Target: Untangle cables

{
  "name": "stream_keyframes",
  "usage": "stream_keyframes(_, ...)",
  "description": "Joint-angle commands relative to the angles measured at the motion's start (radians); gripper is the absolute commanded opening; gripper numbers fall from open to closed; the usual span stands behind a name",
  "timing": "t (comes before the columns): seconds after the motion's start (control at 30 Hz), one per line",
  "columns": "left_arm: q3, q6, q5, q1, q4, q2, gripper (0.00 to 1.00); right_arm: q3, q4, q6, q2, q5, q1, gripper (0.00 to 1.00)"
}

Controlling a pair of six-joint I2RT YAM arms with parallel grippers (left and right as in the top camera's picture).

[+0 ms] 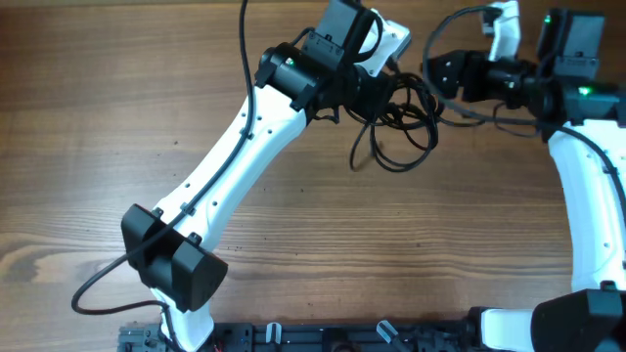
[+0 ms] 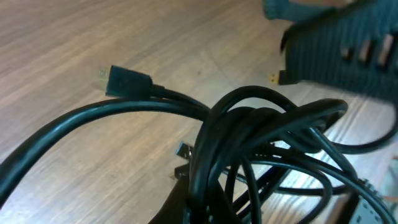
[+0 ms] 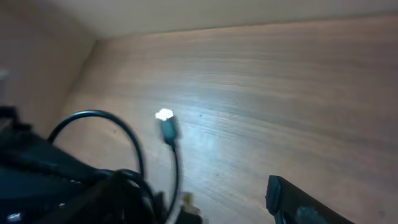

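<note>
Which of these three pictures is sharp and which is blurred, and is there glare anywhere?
Overhead: sharp and evenly lit, with the cables clear against the table. Left wrist: the cables are fairly sharp, but the teal shape at top right is smeared. Right wrist: the whole picture is soft, and one plug tip is blown out white by glare.

Wood-grain worktop [image 1: 411, 254], brown planks, mostly bare. Thin black cables [image 1: 396, 137] bunched toward the far edge, right of centre, with loose loops hanging above the wood. One plug [image 2: 127, 81] stuck out to the side of the tangle; could not tell if it touched the wood. A thick black cable [image 1: 98, 284] curved across the near left corner. A black rail [image 1: 323, 337] ran along the near edge.
</note>
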Motion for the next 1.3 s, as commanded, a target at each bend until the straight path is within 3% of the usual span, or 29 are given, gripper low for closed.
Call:
stream_keyframes(0.0, 0.010, -0.008, 0.058, 0.001, -0.031, -0.004, 0.04, 0.008, 0.029, -0.126, 0.008, -0.042, 0.024, 0.74)
stream_keyframes(0.17, 0.010, -0.002, 0.061, 0.034, -0.131, -0.003, 0.04, 0.008, -0.044, -0.278, -0.009, -0.098, 0.035, 0.67)
stream_keyframes(0.3, 0.010, -0.002, 0.223, 0.082, -0.144, -0.003, 0.04, 0.008, -0.121, -0.400, -0.002, -0.069, 0.127, 0.60)
stream_keyframes(0.5, 0.010, -0.005, 0.257, 0.101, -0.177, -0.003, 0.04, 0.008, -0.144, -0.397, 0.012, 0.038, 0.200, 0.34)
stream_keyframes(0.63, 0.010, -0.006, 0.332, 0.126, -0.177, -0.003, 0.04, 0.005, -0.178, -0.318, 0.028, 0.125, 0.200, 0.04)
stream_keyframes(0.83, 0.010, -0.005, 0.625, 0.277, -0.153, -0.003, 0.04, 0.005, -0.169, -0.024, 0.029, 0.343, 0.199, 0.04)
stream_keyframes(0.93, 0.010, -0.014, 0.658, 0.320, -0.127, -0.003, 0.04, 0.004, -0.174, 0.278, 0.029, 0.508, 0.199, 0.04)
stream_keyframes(0.97, 0.010, -0.039, 0.625, 0.324, -0.124, -0.003, 0.04, 0.004, -0.172, 0.291, 0.029, 0.515, 0.199, 0.04)
stream_keyframes(1.03, 0.010, -0.204, 0.373, 0.325, -0.121, -0.003, 0.04, 0.004, -0.152, 0.150, 0.028, 0.353, 0.200, 0.04)
stream_keyframes(1.07, 0.010, -0.245, 0.316, 0.322, -0.118, -0.003, 0.04, 0.004, -0.151, 0.094, 0.028, 0.274, 0.200, 0.04)
stream_keyframes(1.13, 0.010, -0.270, 0.280, 0.299, -0.090, -0.003, 0.04, 0.004, -0.163, -0.080, 0.028, 0.017, 0.200, 0.04)
stream_keyframes(1.2, 0.009, -0.269, 0.280, 0.267, -0.071, -0.003, 0.06, 0.004, -0.172, -0.141, 0.028, -0.037, 0.200, 0.04)
stream_keyframes(1.27, 0.009, -0.262, 0.280, 0.225, -0.046, -0.003, 0.20, 0.004, -0.179, -0.166, 0.028, -0.035, 0.200, 0.04)
